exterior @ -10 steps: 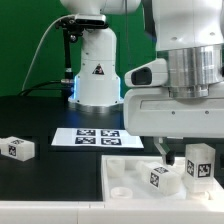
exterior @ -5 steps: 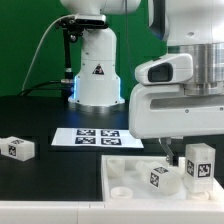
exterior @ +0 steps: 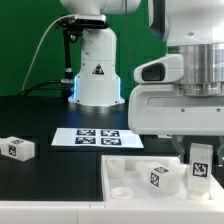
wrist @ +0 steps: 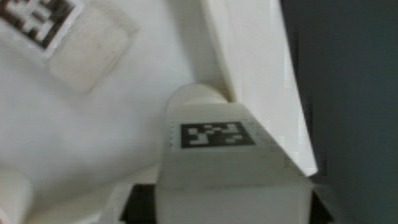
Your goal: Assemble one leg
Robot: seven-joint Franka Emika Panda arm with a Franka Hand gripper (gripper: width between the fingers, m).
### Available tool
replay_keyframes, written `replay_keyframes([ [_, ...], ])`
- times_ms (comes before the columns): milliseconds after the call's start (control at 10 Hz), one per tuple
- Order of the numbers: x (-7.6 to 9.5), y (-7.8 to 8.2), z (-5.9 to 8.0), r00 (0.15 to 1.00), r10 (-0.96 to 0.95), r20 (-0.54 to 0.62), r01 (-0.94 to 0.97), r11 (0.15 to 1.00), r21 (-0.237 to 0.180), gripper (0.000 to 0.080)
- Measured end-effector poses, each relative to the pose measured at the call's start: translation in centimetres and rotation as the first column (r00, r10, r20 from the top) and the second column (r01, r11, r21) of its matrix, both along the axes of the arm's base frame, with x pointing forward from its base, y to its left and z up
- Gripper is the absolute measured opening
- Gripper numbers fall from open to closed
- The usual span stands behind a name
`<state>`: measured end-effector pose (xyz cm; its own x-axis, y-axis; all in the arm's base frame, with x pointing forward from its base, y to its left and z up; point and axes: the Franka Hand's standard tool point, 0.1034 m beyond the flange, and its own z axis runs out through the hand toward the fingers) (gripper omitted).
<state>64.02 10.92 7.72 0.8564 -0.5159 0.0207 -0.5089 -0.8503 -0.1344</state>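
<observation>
A small white leg (exterior: pixel 201 168) with square tags stands upright at the right end of the wide white panel (exterior: pixel 125 172) with round sockets. My gripper (exterior: pixel 200 156) is over it and shut on it. In the wrist view the leg (wrist: pixel 217 125) fills the gap between my dark fingers (wrist: pixel 146 205), and the gripper (wrist: pixel 222 208) grips its sides. A second tagged leg (exterior: pixel 158 177) rests on the panel beside it. A third leg (exterior: pixel 17 148) lies on the black table at the exterior view's far left.
The marker board (exterior: pixel 98 138) lies flat behind the panel. The robot's white base (exterior: pixel 96 72) stands at the back centre. The panel's raised edge (wrist: pixel 249 60) runs close past the held leg in the wrist view.
The hand has shifted toward the exterior view's right, and the finger on the left has closed in against the upright leg. The other legs and the panel have not moved.
</observation>
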Motion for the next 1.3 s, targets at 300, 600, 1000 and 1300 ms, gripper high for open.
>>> replay_keyframes([
  [300,0.02,-0.14,-0.04,0.888,-0.455,-0.058,0.458,0.888,0.035,0.0284],
  [600,0.08,-0.63,-0.17,0.612,-0.777,-0.150,0.790,0.610,0.064,0.0285],
  [1000,0.03,-0.53,-0.19,0.635,-0.759,-0.144,0.771,0.634,0.064,0.0573],
  [1300,0.22,0.21,-0.07,0.944,-0.329,-0.027,0.330,0.942,0.066,0.0642],
])
